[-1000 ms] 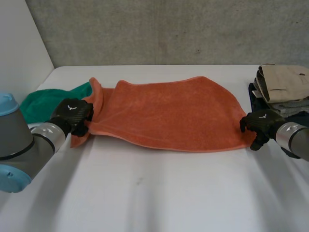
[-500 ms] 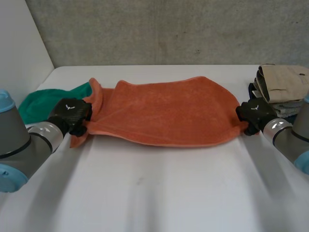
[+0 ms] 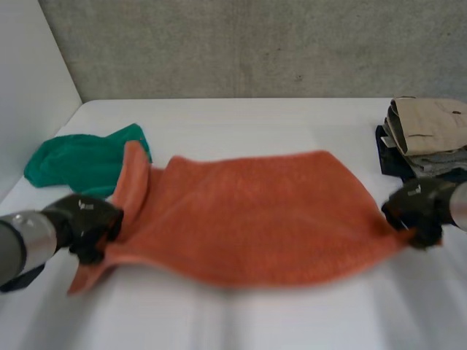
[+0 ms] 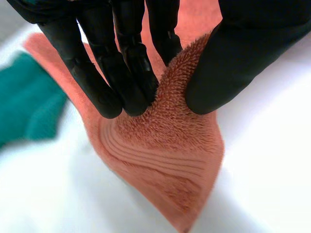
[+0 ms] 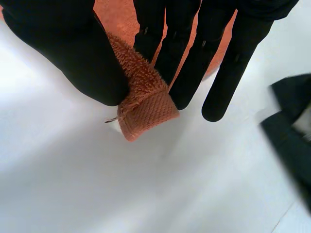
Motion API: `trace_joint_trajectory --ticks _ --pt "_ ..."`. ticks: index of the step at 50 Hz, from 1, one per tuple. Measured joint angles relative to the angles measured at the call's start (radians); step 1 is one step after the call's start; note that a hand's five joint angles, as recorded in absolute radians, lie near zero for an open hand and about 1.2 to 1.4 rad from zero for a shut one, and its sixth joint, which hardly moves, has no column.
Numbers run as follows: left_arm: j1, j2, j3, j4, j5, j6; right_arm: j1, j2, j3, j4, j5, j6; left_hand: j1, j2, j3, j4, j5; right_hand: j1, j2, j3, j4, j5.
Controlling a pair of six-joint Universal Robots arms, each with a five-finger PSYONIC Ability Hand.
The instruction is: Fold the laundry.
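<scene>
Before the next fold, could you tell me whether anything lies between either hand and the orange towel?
Nothing visible: the left hand pinches one corner of the orange towel, the right hand the opposite end.

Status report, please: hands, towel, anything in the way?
Left hand pinches the towel at its left corner, right hand at its right corner. Towel spread between them. Green cloth and folded stack at the sides, nothing blocking.

The towel point(image 3: 248, 211) hides part of the green cloth point(image 3: 73, 164); the clothes stack point(image 3: 427, 131) is cut off (right edge).
</scene>
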Motion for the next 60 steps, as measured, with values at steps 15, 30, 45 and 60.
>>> trace_joint_trajectory --ticks 15,30,45,60 --pt "-0.015 -0.276 0.365 0.133 -0.081 0.147 0.105 0.149 -0.234 -0.207 0.177 0.091 0.000 0.000 0.000 0.000 0.000 0.000 0.000 0.000 0.002 0.000" --pt "-0.015 -0.140 0.687 0.775 -0.004 -0.259 0.120 -0.070 -0.325 -0.942 0.219 0.609 0.000 0.000 0.000 0.000 0.010 0.000 0.000 0.000 0.002 0.022" --pt "0.026 -0.203 0.302 0.737 0.008 -0.257 0.157 0.063 -0.145 -0.828 0.152 0.491 0.000 0.001 0.000 0.000 0.010 0.000 0.000 0.005 0.002 0.023" --pt "0.056 -0.414 -0.049 0.880 0.093 -0.057 0.123 0.267 0.000 -0.808 0.155 0.373 -0.578 -0.600 -0.586 -0.606 -0.571 0.000 0.000 0.005 0.003 0.022"
